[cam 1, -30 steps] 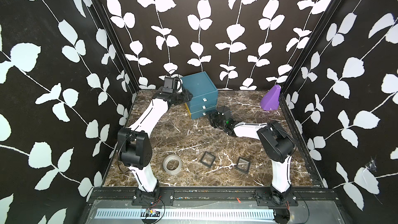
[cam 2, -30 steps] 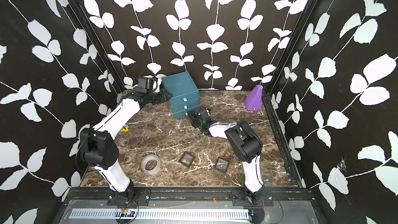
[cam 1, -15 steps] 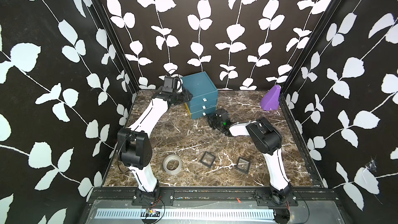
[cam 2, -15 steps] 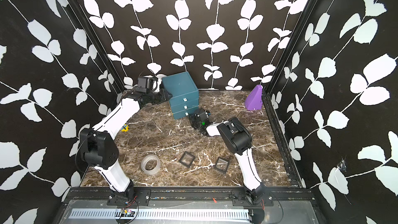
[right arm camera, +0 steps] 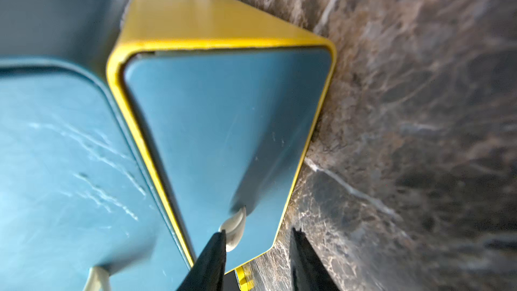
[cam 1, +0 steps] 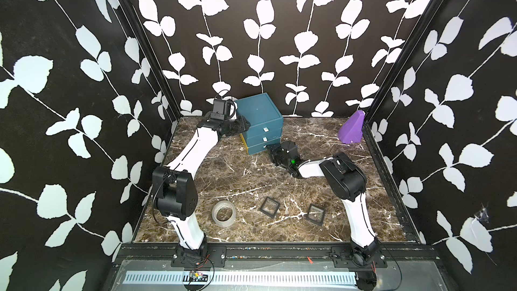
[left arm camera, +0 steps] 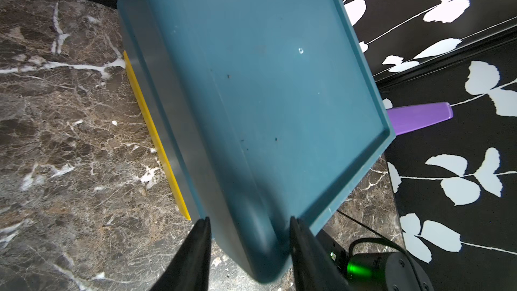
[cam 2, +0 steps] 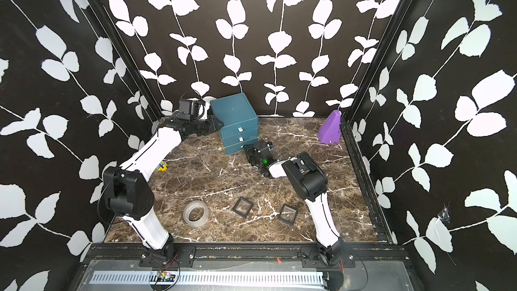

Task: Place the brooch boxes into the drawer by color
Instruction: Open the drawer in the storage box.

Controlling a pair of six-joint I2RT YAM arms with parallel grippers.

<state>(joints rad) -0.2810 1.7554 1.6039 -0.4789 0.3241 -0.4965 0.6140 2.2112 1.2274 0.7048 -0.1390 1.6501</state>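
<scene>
two black square brooch boxes lie on marble tabletop, much nearer my base than right tool. it has crept up to teal-blue drawer chest, jaws apart about bottom white tab. left tool clamps chest corner. opening likely next.

Your left arm and right arm show white links, bulky black joint housings, thin black cables, tapered black fingers and one green light.

No words, numbers or labels can be read in any view. The drawer is plain teal with blank white tabs, and the walls show only white leaves.
</scene>
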